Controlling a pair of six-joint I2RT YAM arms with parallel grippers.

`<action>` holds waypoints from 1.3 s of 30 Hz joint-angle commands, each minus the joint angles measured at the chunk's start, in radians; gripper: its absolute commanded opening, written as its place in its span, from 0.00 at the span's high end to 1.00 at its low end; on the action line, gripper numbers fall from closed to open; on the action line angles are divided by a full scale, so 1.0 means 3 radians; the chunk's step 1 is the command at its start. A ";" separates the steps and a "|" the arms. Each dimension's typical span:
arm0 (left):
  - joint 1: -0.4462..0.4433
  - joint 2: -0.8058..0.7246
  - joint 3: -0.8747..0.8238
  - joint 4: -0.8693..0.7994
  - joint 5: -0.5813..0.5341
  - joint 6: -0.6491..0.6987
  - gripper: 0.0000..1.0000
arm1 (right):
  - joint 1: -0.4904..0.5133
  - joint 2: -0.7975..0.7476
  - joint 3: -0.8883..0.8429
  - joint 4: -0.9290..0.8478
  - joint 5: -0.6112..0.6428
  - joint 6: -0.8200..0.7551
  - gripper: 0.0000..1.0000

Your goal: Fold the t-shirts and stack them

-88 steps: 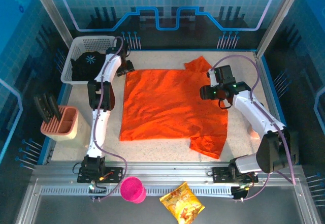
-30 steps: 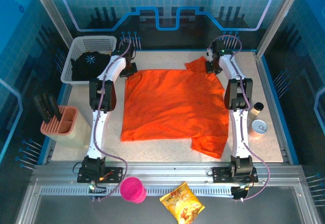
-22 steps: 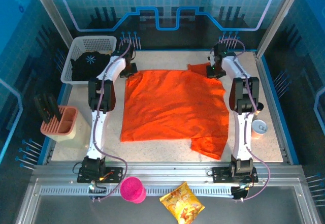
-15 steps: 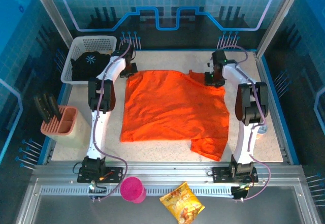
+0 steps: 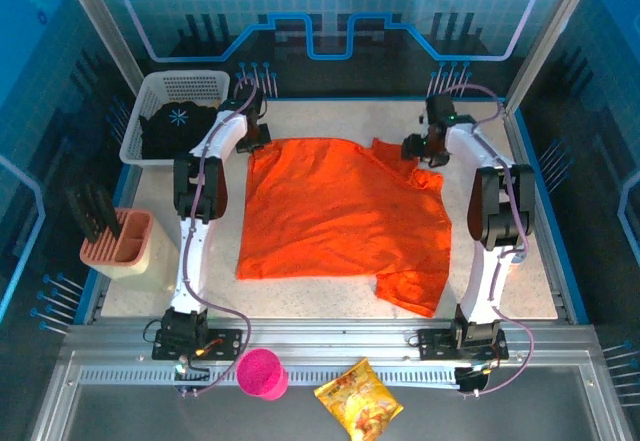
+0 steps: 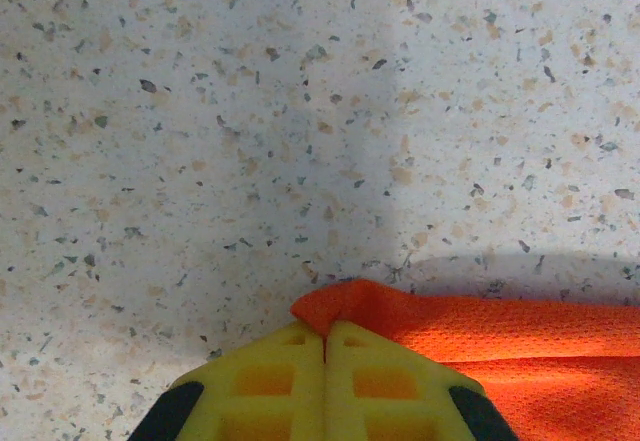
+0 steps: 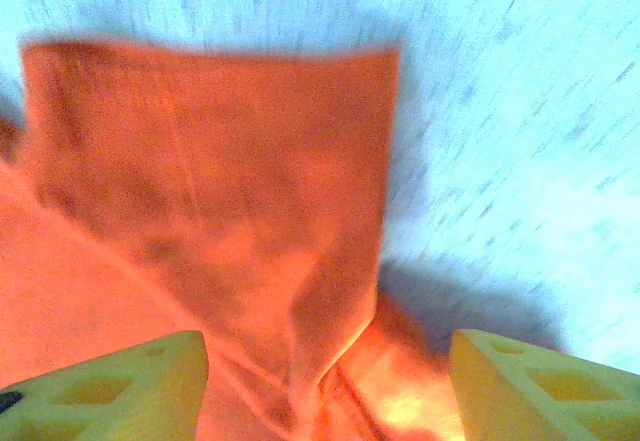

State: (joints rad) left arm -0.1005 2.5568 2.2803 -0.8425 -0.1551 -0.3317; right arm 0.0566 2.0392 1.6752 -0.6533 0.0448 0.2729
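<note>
Sitting in the basket [image 5: 160, 86] left of the orange t-shirt [image 5: 340, 211]: black t-shirt [image 5: 175, 126]. Left pincer [image 6: 324, 341] clamped on the orange t-shirt's far-left corner; cloth spread flat on desk [image 5: 500, 201]. Right pincer [image 7: 325, 361] wide apart over far-right sleeve.

left pincer [image 6: 325, 341] closed (right pincer [image 7: 325, 351] spread)

The speckled table [image 5: 300, 296] carries a spread-out orange t-shirt [image 5: 340, 211], a white mesh basket [image 5: 190, 85] at its far-left corner and a pink caddy [image 5: 120, 248].
</note>
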 commanded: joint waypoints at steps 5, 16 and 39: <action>-0.0059 0.0011 -0.0115 -0.0116 0.0353 0.0075 1.00 | -0.0122 0.0751 0.1018 -0.0412 -0.0131 -0.0294 0.42; -0.0059 0.0021 -0.0093 -0.0127 0.0368 0.0077 1.00 | -0.0121 0.1624 0.1944 -0.0878 -0.0050 -0.0325 0.52; -0.0064 -0.0008 -0.0099 -0.0113 0.0402 0.0098 1.00 | -0.0094 0.1612 0.2065 -0.0790 -0.0238 -0.0246 1.00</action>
State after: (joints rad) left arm -0.1001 2.5568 2.2803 -0.8406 -0.1406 -0.3290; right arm 0.0231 2.5301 2.2669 -0.8780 -0.0093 0.2050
